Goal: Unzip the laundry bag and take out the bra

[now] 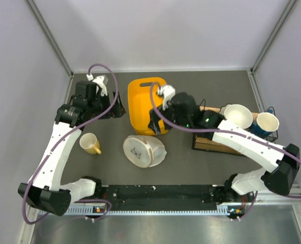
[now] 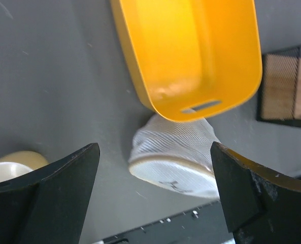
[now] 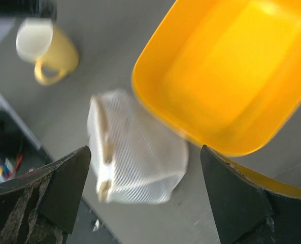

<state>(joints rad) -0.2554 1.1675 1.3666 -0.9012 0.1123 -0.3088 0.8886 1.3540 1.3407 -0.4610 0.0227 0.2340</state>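
The laundry bag (image 1: 142, 151) is a round white mesh pouch with a tan zip rim. It lies on the grey table just in front of the yellow tub, its flat face with the small black drawing turned up. In the left wrist view the laundry bag (image 2: 175, 157) lies below and ahead of my open left gripper (image 2: 154, 146). From above, my left gripper (image 1: 118, 109) hovers left of the tub. My right gripper (image 1: 154, 121) hangs open over the tub's near end, above the laundry bag (image 3: 137, 152). Nothing is between the fingers of either gripper (image 3: 145, 148). The bra is hidden.
An empty yellow tub (image 1: 146, 101) stands behind the bag. A yellow mug (image 1: 90, 143) sits to the bag's left. At the right, a black wire rack (image 1: 211, 142) holds a white bowl (image 1: 238, 115) and a blue cup (image 1: 267, 123). A black rail (image 1: 160, 193) runs along the near edge.
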